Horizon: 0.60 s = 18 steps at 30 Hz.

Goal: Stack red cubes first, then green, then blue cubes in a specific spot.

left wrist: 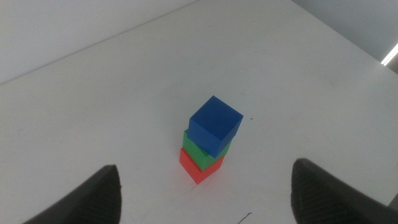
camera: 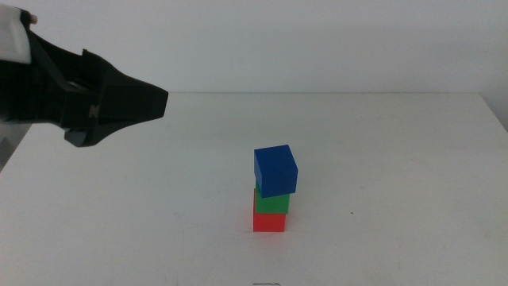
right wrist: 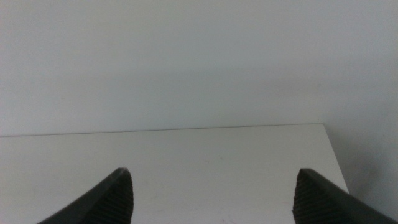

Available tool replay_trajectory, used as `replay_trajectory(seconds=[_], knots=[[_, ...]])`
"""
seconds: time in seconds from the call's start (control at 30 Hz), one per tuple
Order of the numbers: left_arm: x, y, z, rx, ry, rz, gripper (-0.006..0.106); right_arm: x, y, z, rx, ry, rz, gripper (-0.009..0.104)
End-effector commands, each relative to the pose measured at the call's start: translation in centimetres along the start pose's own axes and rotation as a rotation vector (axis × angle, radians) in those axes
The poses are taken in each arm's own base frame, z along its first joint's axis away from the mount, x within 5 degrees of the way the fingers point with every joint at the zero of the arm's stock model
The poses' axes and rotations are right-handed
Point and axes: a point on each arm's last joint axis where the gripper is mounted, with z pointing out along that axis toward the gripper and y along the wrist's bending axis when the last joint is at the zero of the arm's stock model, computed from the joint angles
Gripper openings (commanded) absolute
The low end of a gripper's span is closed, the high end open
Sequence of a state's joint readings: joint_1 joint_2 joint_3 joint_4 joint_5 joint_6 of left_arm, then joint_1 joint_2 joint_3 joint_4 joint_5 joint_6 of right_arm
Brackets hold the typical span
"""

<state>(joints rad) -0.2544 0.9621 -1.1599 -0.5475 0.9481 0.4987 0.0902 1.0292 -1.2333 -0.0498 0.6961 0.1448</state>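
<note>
The red cube (camera: 269, 221), green cube (camera: 271, 203) and blue cube (camera: 275, 170) stand stacked on the bench (camera: 381, 175), well below and ahead of the released left hand (camera: 131, 107). The right hand (right wrist: 211, 196), also released, waits apart.

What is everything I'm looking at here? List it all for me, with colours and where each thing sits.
red cube: one, bright red, on the table at the bottom of the stack.
green cube: one, green, resting on the red cube.
blue cube: one, deep blue, on top of the stack, turned a little askew from the green cube.
table: one, white, carrying the stack.
wall: plain pale grey, behind the table.
left tool: one, dark, open, raised above the table away from the stack, holding nothing.
right tool: one, dark, open, holding nothing, over the table; unseen in the middle view.
</note>
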Motion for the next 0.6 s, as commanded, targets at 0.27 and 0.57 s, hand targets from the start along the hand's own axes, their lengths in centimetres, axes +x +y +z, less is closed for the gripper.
replay_trajectory(seconds=[0.27, 0.57], knots=[[0.6, 1.1, -1.0, -0.199, -0.117, 0.056, 0.094, -1.4, -0.1, -0.9, 0.005, -0.114, -0.025, 0.066], [2.9, 3.6, -3.2, -0.542, -0.474, -0.034, 0.094, -1.4, -0.1, -0.9, 0.005, -0.114, -0.025, 0.066]])
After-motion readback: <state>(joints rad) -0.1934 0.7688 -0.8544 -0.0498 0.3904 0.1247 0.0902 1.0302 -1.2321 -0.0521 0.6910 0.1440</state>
